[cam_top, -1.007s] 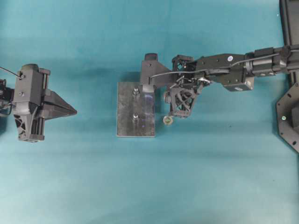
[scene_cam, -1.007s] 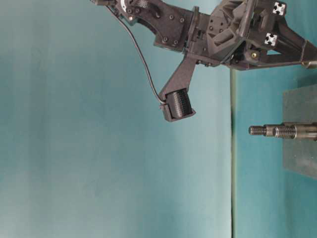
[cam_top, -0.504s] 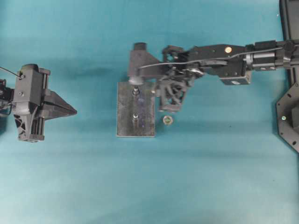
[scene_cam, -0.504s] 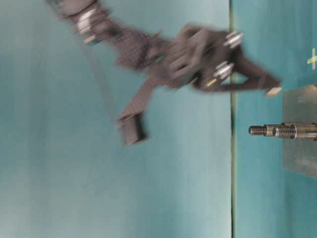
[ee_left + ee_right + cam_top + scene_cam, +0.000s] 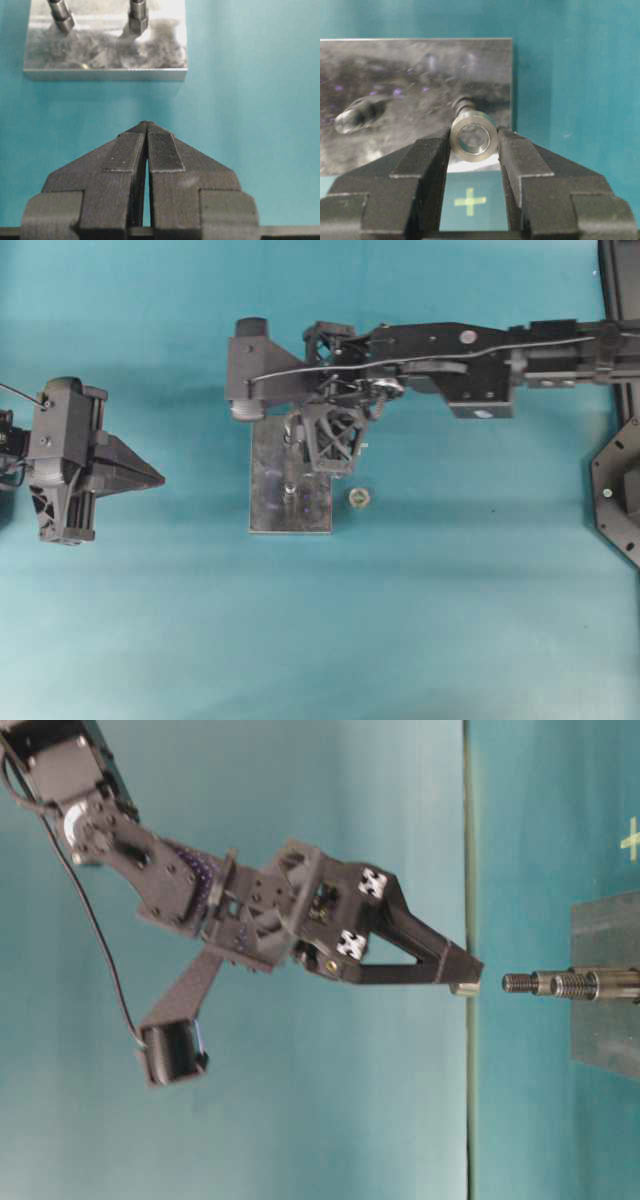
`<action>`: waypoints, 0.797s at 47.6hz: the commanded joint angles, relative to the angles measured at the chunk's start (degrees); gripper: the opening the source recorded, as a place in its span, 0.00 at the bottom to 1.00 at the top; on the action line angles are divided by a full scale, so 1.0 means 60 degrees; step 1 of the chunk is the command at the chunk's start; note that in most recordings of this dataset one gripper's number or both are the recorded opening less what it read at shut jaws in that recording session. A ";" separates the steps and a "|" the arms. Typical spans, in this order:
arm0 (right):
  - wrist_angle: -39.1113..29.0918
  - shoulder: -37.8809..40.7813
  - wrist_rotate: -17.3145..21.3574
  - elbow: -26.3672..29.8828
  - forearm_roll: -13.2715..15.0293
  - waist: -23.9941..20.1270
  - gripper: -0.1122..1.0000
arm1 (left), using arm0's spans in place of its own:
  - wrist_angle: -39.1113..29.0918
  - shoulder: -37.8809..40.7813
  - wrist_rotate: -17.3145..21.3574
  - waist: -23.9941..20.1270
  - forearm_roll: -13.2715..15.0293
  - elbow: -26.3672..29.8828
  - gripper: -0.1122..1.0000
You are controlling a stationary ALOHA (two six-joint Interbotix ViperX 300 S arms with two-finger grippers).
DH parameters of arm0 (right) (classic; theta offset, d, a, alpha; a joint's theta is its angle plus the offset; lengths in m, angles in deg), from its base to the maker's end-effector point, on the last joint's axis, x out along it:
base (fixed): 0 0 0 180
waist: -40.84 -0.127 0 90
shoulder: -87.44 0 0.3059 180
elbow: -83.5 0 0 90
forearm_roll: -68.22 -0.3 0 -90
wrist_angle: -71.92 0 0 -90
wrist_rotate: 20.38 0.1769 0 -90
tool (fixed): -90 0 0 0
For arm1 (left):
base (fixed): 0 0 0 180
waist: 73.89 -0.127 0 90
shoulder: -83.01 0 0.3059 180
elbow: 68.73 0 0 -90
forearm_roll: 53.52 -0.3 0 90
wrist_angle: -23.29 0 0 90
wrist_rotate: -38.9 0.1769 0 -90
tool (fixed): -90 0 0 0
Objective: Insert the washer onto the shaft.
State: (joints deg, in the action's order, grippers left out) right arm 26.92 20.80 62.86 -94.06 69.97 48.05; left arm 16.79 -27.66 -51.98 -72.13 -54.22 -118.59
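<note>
A small silver washer (image 5: 462, 149) is pinched between the fingers of my right gripper (image 5: 473, 138), its hole facing the camera. My right gripper (image 5: 334, 466) hangs over the grey metal plate (image 5: 268, 502). In the table-level view the washer (image 5: 463, 988) sits just above the tip of a threaded shaft (image 5: 520, 983), a small gap apart and roughly in line with it. A shaft (image 5: 463, 103) shows right behind the washer, and a second shaft (image 5: 357, 116) stands to its left. My left gripper (image 5: 146, 125) is shut and empty, well short of the plate (image 5: 105, 55).
A small nut-like ring (image 5: 359, 497) lies on the teal cloth just right of the plate. A yellow cross mark (image 5: 470, 201) shows on the cloth between the right fingers. My left gripper (image 5: 150, 477) rests at the far left.
My right gripper has swung left from beside the plate to above it, carrying the washer into line over a shaft. The left arm and the loose ring have not moved.
</note>
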 commanded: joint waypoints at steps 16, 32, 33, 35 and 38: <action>-0.0425 0.0190 0.0029 0.0439 0.0015 -0.0103 0.41 | 0.0073 -0.0044 -0.0015 0.0015 -0.0015 0.0088 0.10; -0.0220 0.0352 0.0000 0.0483 0.0015 -0.0044 0.41 | 0.0073 -0.0044 -0.0015 0.0015 -0.0015 0.0059 0.10; -0.0220 0.0352 0.0015 0.0483 0.0029 -0.0044 0.41 | 0.0088 -0.0044 -0.0015 0.0015 -0.0029 0.0059 0.10; -0.0249 0.0352 0.0015 0.0483 0.0015 -0.0044 0.41 | 0.0088 -0.0029 -0.0015 0.0015 -0.0029 0.0059 0.10; -0.0278 0.0366 0.0029 0.0483 0.0015 -0.0044 0.41 | 0.0088 -0.0044 -0.0015 0.0029 -0.0015 0.0059 0.10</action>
State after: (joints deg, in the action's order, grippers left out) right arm 25.25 24.05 62.86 -92.56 70.06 47.79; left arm 16.88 -27.66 -51.98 -72.13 -54.22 -118.85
